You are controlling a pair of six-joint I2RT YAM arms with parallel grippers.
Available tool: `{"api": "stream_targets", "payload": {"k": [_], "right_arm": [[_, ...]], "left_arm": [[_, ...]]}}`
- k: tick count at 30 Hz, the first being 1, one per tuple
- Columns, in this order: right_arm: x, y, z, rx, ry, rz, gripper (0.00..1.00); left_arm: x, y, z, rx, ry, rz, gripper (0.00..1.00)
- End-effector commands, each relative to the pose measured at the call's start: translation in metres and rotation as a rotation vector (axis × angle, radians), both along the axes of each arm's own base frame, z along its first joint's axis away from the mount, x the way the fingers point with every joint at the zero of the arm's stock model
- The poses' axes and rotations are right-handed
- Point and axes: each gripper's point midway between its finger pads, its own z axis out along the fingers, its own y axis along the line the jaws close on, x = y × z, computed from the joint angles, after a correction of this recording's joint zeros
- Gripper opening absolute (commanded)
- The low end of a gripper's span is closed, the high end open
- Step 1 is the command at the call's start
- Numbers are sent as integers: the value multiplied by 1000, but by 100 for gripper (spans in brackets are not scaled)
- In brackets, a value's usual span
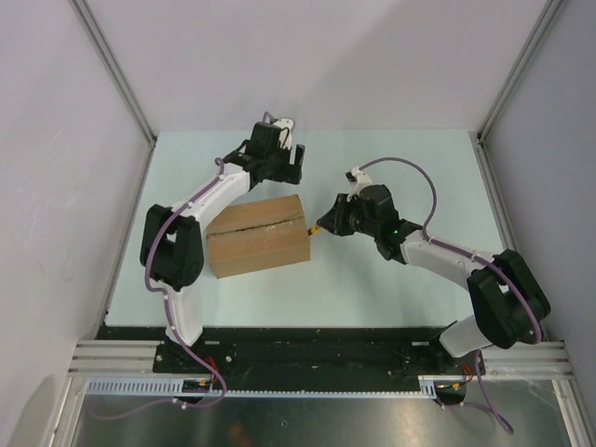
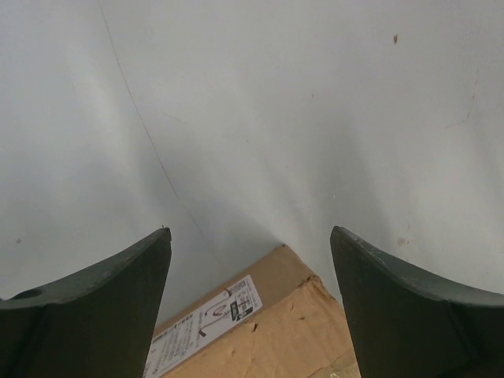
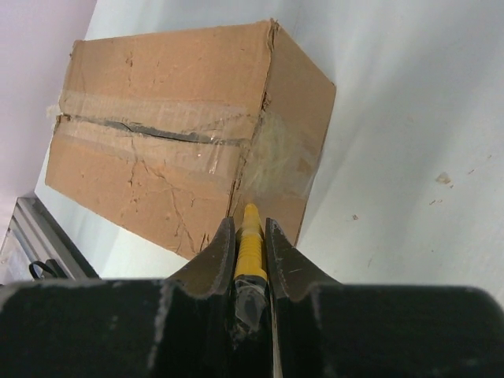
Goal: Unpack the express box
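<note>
The express box, a brown carton, lies in the middle of the table with its taped centre seam slit open along the top. Its white shipping label faces the far side. My left gripper hovers open and empty above the box's far edge, fingers wide. My right gripper is shut on a yellow utility knife, whose tip points at the box's right end, close to the torn tape at that edge.
The pale green table top is bounded by grey walls with metal posts at the back corners. A black base plate and metal rail run along the near edge.
</note>
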Motion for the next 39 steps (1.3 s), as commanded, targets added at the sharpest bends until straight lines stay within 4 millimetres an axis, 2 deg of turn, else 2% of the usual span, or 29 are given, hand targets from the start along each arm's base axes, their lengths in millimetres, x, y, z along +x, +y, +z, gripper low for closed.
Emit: {"api": "stream_targets", "payload": {"k": [1,6,7,13,18,19,22,29,33,39], "right_arm": [[2,-5,23,66,-30,-67,0],[29,-43,37,141,-28,-240,0],[29,-43,41,161,-34,-231,0],[27,-42,52,245,-31,-216,0],[25,-34,52,408,31,-236,0],[25,-32,51,431,43,-238,0],[27,-28,50,481,58,-244,0],[32,-22,45,492,52,-254,0],[37,-24,37,484,60,-278,0],[45,-28,35,488,42,-301,0]], "left_arm": [[-18,-5,7,25,-16,-58,86],[-38,-18,9,15,-3,-89,78],[-43,-23,7,27,1,-100,77],[-47,-20,3,111,-12,-6,63],[-50,-18,-4,113,47,47,53],[-54,-13,-9,135,74,69,47],[-55,-10,-11,145,103,101,41],[-61,-25,-13,80,170,79,39],[-60,-38,-14,40,197,49,40],[-59,-45,-18,18,216,42,41]]}}
